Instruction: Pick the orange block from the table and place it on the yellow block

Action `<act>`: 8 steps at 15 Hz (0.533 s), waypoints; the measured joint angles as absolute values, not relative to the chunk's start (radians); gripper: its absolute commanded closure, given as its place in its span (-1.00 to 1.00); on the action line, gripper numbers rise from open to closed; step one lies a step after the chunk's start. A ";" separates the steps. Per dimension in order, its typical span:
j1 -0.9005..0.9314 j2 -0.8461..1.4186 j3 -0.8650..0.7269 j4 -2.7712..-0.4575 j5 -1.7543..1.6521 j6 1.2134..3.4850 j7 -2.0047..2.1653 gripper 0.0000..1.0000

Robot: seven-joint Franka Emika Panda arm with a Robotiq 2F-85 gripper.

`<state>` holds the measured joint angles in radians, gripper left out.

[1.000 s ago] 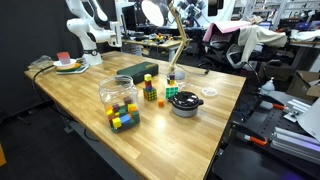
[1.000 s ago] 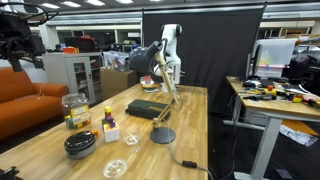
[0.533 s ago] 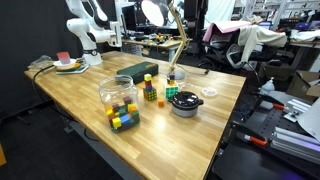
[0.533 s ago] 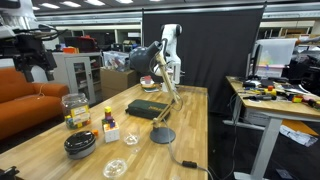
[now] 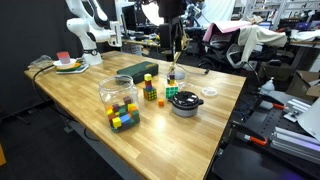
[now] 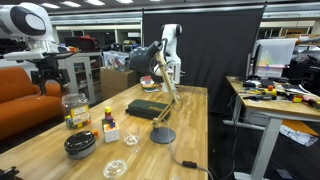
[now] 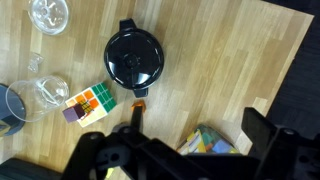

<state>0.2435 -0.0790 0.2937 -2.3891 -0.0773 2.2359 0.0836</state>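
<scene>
I have the arm (image 6: 30, 22) high over the desk (image 5: 80, 95), at the upper left of an exterior view. On my wrist feed the jaws show as two dark shapes along the bottom edge, spread apart with nothing between them.

The orange block (image 7: 139, 104) lies on bare wood near the middle of the wrist feed, just below the round black bowl (image 7: 135, 57) and just to the right of the multicoloured puzzle cube (image 7: 91, 103). In an exterior view, the same block (image 5: 171, 73) is a small orange spot at the centre of the frame, well below the arm.

The yellow block (image 5: 149, 77) tops a short stack of darker cubes a little to the left of it, apart from it; the stack also shows at the lower left of an exterior view (image 6: 108, 111). The clear jar (image 5: 120, 102) of mixed cubes stands nearer the desk's front edge.
</scene>
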 measured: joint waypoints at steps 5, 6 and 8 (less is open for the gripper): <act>0.244 -0.076 0.294 -2.383 -0.078 2.235 0.081 -1.00; 0.244 -0.076 0.294 -2.383 -0.078 2.235 0.081 -1.00; 0.244 -0.072 0.294 -2.383 -0.088 2.245 0.082 -1.00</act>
<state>0.2437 -0.0716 0.2937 -2.3830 -0.0881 2.2446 0.0824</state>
